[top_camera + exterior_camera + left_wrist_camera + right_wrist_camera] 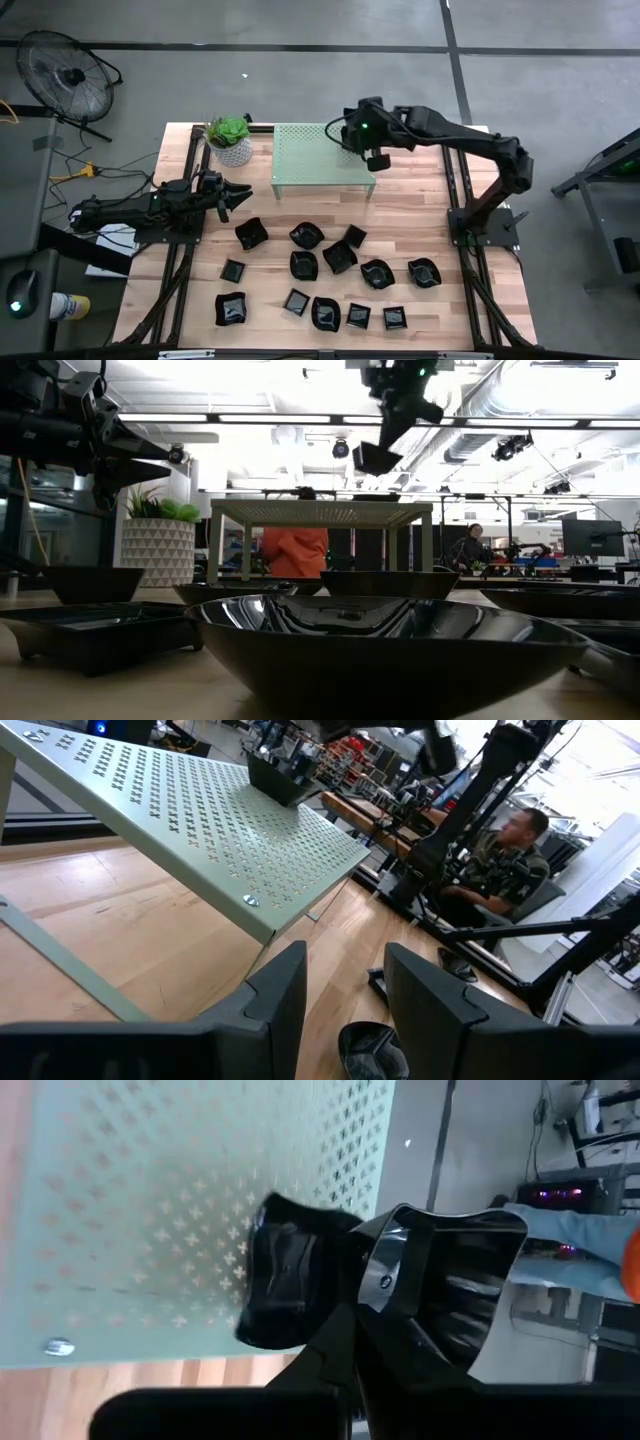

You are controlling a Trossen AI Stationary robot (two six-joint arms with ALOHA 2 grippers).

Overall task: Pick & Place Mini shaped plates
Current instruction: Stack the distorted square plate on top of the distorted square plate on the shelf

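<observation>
One mini shaped plate (pixel 285 1285), black and glossy, hangs pinched by its rim in the right gripper (pixel 375 160), fingers clamped shut on it, above the far right part of the pale green perforated rack (pixel 315 150). In the low view the same plate (pixel 376 457) hangs clear above the rack top (pixel 320 512), not touching it. The left wrist view shows a dark plate (pixel 282 780) over the rack surface (pixel 200 830); whether it rests on the rack there is hard to tell from that angle. Another plate already rests on the rack; the rest of the plates (pixel 306 236) lie scattered on the wooden table (pixel 420 215) in front of the rack, roughly fourteen, in loose rows near the front edge, mixed shapes: square ones (pixel 297 302), wavy-rimmed ones (pixel 424 272), rounded ones (pixel 377 273). The left gripper (pixel 236 192) sits low over the left part of the table, near the rack's left front corner, fingers (pixel 278 1000) partly open with nothing between them, one plate (pixel 372 1050) just below. A green plant in a white pot (pixel 232 140) stands just beside the rack's left end. A person in an orange top (pixel 295 550) shows behind the rack, another seated person (pixel 500 860) beyond the table. A floor fan (pixel 65 78) stands off the table's far left.
</observation>
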